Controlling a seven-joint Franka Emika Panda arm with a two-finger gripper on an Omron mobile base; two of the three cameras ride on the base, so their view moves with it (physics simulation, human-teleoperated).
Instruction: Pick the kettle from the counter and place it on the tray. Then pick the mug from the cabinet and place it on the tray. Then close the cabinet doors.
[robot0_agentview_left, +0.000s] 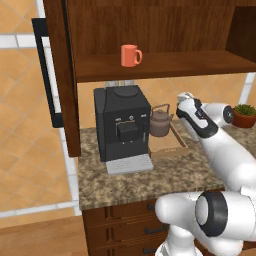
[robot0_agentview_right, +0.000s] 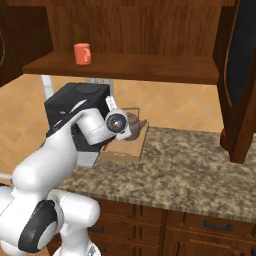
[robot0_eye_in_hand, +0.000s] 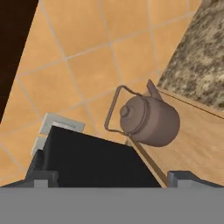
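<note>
On the tray (robot0_agentview_left: 172, 146) beside the coffee machine (robot0_agentview_left: 121, 122) stands the kettle (robot0_eye_in_hand: 149, 119), apparently upright; gripper (robot0_eye_in_hand: 111, 179) spread wide, holding nothing.

Brown-grey metallic kettle (robot0_eye_in_hand: 151, 120) with dull sheen; light-wood tray (robot0_eye_in_hand: 197, 153); speckled granite counter (robot0_agentview_right: 200, 170); matt black coffee machine (robot0_agentview_left: 121, 122).

A: The small squat brown-grey metallic kettle (robot0_eye_in_hand: 151, 120) sits on the shallow light-wood tray (robot0_agentview_left: 172, 148), pale tan against the speckled brown-beige granite counter (robot0_agentview_right: 200, 165).

B: At nine o'clock of the kettle, the boxy coffee machine (robot0_agentview_left: 122, 120) is black with a grey drip plate.

A: The cylindrical orange-red mug (robot0_agentview_left: 130, 55) stands out inside the dark brown wooden cabinet (robot0_agentview_left: 165, 30). Behind, orange wall tiles (robot0_eye_in_hand: 87, 52) with pale grout.
</note>
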